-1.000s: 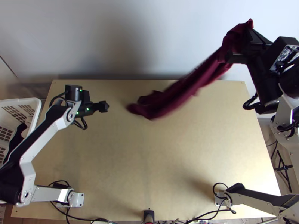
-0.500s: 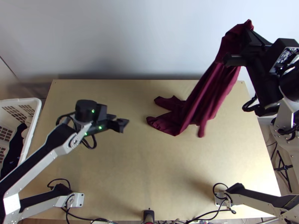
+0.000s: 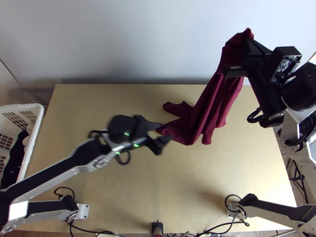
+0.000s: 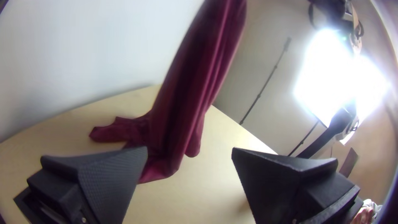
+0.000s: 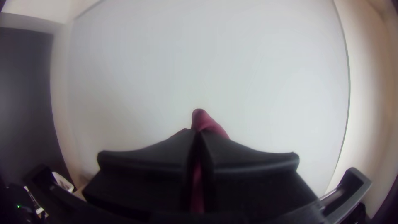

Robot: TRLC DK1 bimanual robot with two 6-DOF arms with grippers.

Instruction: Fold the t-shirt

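High at the upper right, my right gripper [image 3: 247,51] is shut on the dark red t-shirt [image 3: 211,100]; the cloth hangs bunched in long folds, its lower end lying on the table. In the right wrist view the fingers of the right gripper [image 5: 199,135] pinch the shirt [image 5: 203,120], a tip of cloth standing out between them. My left gripper [image 3: 162,136] is open beside the shirt's lower left end. Wide apart in its own wrist view stand the fingertips of the left gripper [image 4: 189,151], with the hanging shirt [image 4: 182,91] beyond them.
A white basket [image 3: 34,136] with dark cloth in it stands at the table's left side. A pale wall [image 3: 138,39] rises behind the far edge of the wooden table [image 3: 166,189].
The left gripper has moved right and toward the near side, up to the shirt, and opened. The shirt's lower end swung right and settled; the right gripper shifted slightly left with the shirt.
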